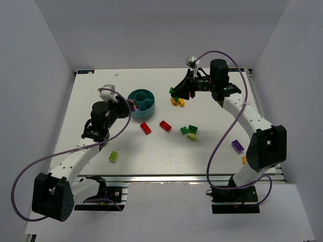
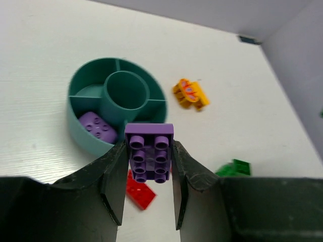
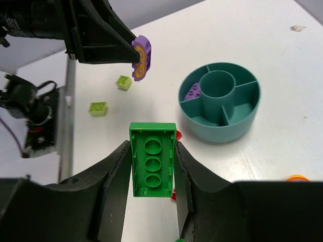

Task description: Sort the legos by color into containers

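Observation:
My left gripper [image 2: 149, 145] is shut on a purple brick [image 2: 149, 156] and holds it above the near rim of the round teal bowl [image 2: 75, 108]. One purple brick [image 2: 96, 127] lies in a bowl compartment. In the top view the left gripper [image 1: 132, 106] is at the bowl's [image 1: 150, 107] left side. My right gripper [image 3: 153, 145] is shut on a green brick [image 3: 153, 160], held underside up in the air, right of the bowl [image 3: 217, 132]. In the top view the right gripper [image 1: 174, 91] is behind the orange brick [image 1: 177, 101].
Loose on the table: two red bricks [image 1: 145, 128] [image 1: 165, 125], green bricks [image 1: 184, 130] [image 1: 193, 129], lime bricks [image 1: 192, 136] [image 1: 114, 157], a purple brick [image 1: 237, 146] and an orange piece [image 1: 244, 160] by the right arm. White walls enclose the table.

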Robot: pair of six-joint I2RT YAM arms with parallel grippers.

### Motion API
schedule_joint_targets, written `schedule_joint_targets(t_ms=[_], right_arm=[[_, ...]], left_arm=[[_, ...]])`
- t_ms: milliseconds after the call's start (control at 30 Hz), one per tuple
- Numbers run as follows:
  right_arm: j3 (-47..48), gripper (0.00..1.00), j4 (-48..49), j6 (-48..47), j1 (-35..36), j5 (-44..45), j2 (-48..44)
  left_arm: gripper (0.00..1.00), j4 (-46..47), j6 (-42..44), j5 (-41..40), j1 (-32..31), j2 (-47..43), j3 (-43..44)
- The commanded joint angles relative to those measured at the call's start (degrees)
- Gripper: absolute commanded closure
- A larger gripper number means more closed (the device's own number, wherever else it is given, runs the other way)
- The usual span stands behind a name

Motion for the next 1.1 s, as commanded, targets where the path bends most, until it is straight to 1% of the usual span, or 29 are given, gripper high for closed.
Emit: schedule_joint_targets(t_ms=[0, 133, 200, 267, 400, 433, 700, 833, 900, 1000, 1067], right_arm=[[-0.09, 1.00, -0.91, -6.95, 0.29, 3.68, -3.03], [-0.35, 1.00, -0.65, -7.31, 0.29, 4.03, -3.21], [-0.53, 1.00, -0.56, -7.31, 0.29, 4.03, -3.30], [-0.88, 1.00, -0.47, -7.22, 0.29, 3.95, -3.38], [-1.23, 1.00, -0.39, -7.04, 0.29, 3.77, -3.21], [-1.23, 1.00, -0.39, -6.96, 0.21, 3.68, -3.21], [-0.53, 1.00, -0.74, -6.69, 0.29, 3.50, -2.33], [-0.53, 1.00, -1.18, -6.78, 0.29, 3.33, -2.24], [-0.53, 1.00, -1.26, -6.87, 0.29, 3.33, -2.24], [-0.53, 1.00, -1.44, -7.04, 0.29, 3.24, -2.15], [-0.44, 1.00, -1.53, -7.13, 0.29, 3.24, -2.15]], left_arm=[[1.00, 2.28, 5.61, -5.64, 0.14, 3.64, 2.54], [1.00, 3.96, 8.16, -5.65, 0.23, 11.10, 5.35], [1.00, 5.27, 8.77, -5.56, 0.58, 12.70, 5.79], [1.00, 6.85, 8.78, -7.30, 1.28, 14.19, 6.06], [1.00, 8.70, 8.95, -6.52, 2.25, 16.74, 6.94], [1.00, 9.05, 8.95, -3.83, 2.43, 17.27, 7.20], [1.00, 15.20, 8.87, 0.59, 3.57, 21.31, 6.41], [1.00, 17.58, 7.90, 3.93, 5.59, 23.33, 6.58], [0.99, 18.55, 7.72, 5.95, 6.03, 24.30, 6.76], [0.98, 19.52, 7.90, 6.92, 6.64, 25.71, 7.11], [0.95, 19.95, 7.72, 7.80, 7.17, 26.94, 7.46]])
